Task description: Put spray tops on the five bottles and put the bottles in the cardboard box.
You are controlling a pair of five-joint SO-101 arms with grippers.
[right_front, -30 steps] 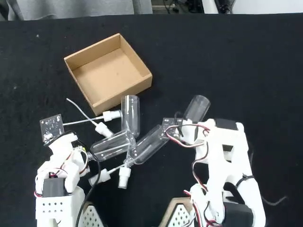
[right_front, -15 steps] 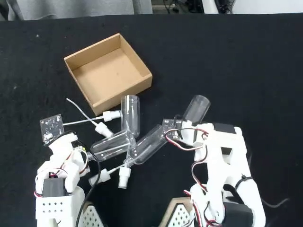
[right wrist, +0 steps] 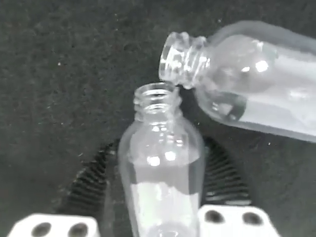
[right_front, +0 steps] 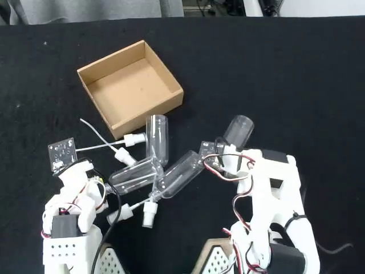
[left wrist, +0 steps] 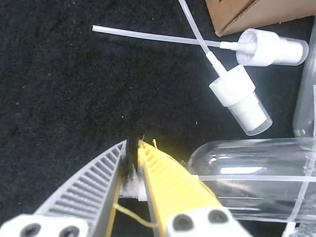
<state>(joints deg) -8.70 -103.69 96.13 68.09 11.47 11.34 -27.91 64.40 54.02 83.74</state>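
The open cardboard box (right_front: 131, 85) stands at the back left with nothing in it. My right gripper (right wrist: 160, 145) is shut on a clear bottle (right wrist: 160, 168) with no top, its neck pointing away from the wrist. That bottle (right_front: 238, 130) lies tilted right of centre, at the right gripper (right_front: 228, 151). Another bare bottle (right wrist: 256, 103) has its neck close to the held one's mouth. Three clear bottles (right_front: 136, 176) lie in a cluster mid-table. My left gripper (left wrist: 132, 144) is shut beside the nearest bottle (left wrist: 256, 177), a small white bit near its finger bases. Two spray tops (left wrist: 242, 98) lie ahead of it.
Two more spray tops (right_front: 149, 214) with thin tubes lie near the front, between the arm bases. A long dip tube (right_front: 94, 134) trails left of the box's front corner. Bare black cloth (right_front: 296, 74) spreads over the right and far side.
My right arm has drawn back a little toward the front edge with the bottle in its gripper. The left arm and the other bottles have not moved.
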